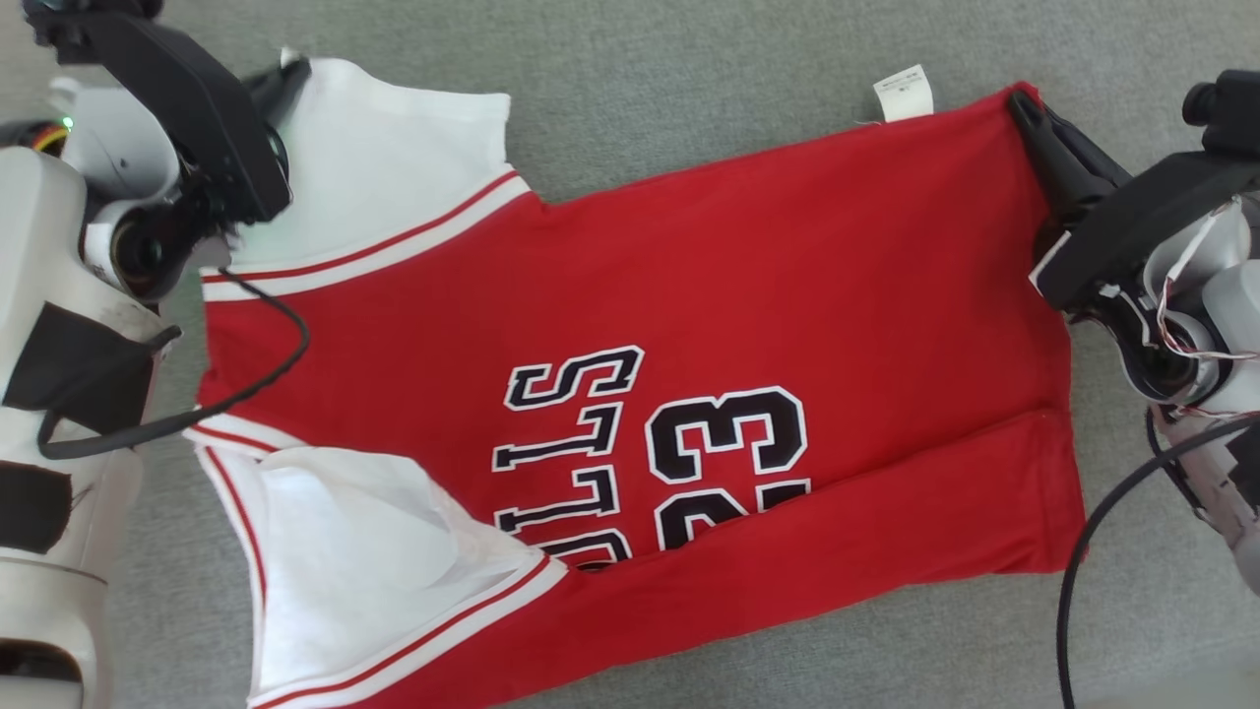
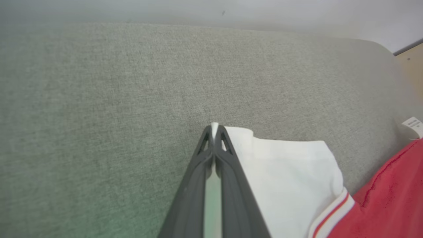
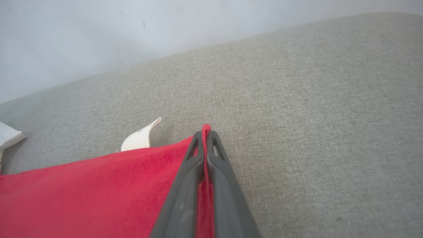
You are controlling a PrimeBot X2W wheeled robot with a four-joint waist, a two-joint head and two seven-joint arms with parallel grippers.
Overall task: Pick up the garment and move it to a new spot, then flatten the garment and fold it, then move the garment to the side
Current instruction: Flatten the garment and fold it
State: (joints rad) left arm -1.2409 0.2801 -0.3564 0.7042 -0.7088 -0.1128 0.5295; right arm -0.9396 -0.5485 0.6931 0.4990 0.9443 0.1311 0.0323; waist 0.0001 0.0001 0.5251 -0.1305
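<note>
Garment (image 1: 787,286) is spread on the grey fabric surface (image 1: 689,79), its near edge folded over; bare surface is seen beyond its far edge. The left gripper (image 2: 214,128) is clamped on the white sleeve corner (image 2: 246,136), the right gripper (image 3: 206,133) on the red hem corner (image 3: 185,150).

This is a plain indoor room, either a home or a test space; the pictures do not settle which. The work surface (image 1: 689,59) is covered in grey woven upholstery cloth and has a rounded corner, like a sofa seat or mattress. A bare pale wall (image 3: 82,39) stands behind it, and light wooden floor (image 2: 411,62) shows past the corner. A red-and-white garment (image 1: 787,246) lies spread on the cloth.
</note>
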